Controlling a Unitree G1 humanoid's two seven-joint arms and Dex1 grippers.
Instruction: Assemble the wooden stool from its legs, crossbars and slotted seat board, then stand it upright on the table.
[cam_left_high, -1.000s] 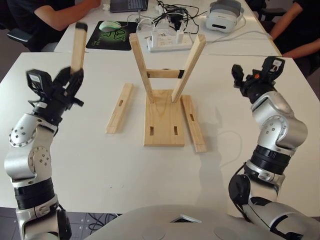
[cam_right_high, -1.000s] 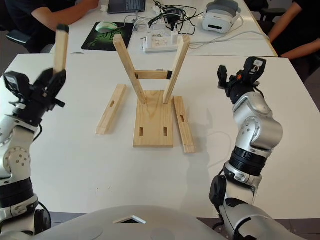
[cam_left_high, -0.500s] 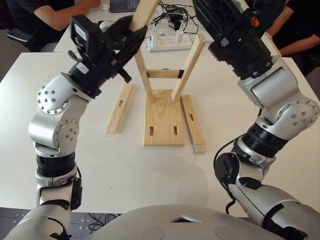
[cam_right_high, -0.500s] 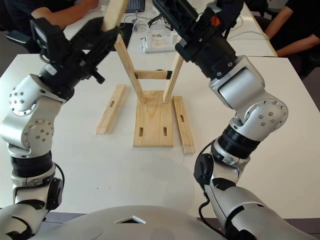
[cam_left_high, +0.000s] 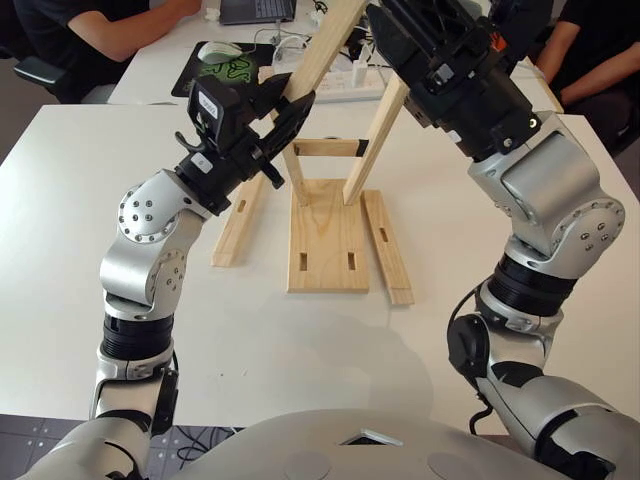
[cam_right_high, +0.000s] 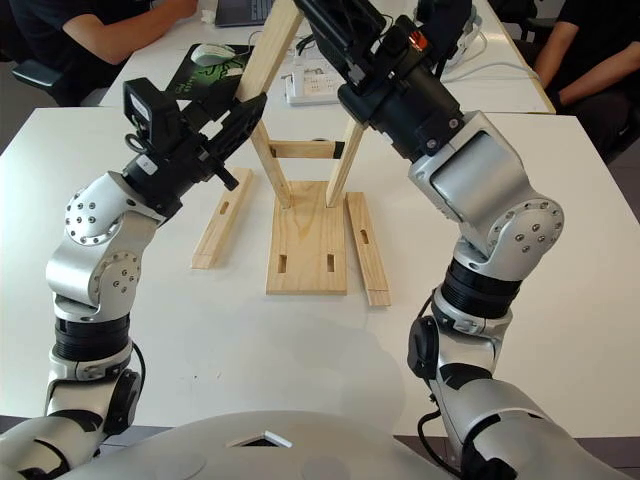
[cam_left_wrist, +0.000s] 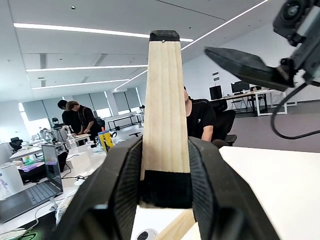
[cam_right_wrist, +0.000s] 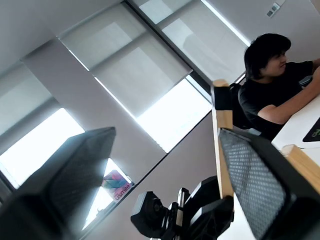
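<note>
left wrist view: l gripper (cam_left_wrist: 165, 167) clamps crossbar (cam_left_wrist: 165, 95); r gripper (cam_right_wrist: 165, 172) spread wide.

Both arms raised high, left pincer (cam_left_high: 285, 105) clamped on a wooden crossbar (cam_left_high: 330, 40), right pincer (cam_right_high: 385, 30) gaping wide

The white table (cam_left_high: 300, 350) carries the flat seat board (cam_left_high: 328, 262), left slotted bar (cam_left_high: 232, 232) nearby, right slotted bar (cam_left_high: 390, 250) just beside.

Legible text: "usmile" on a poster.
</note>
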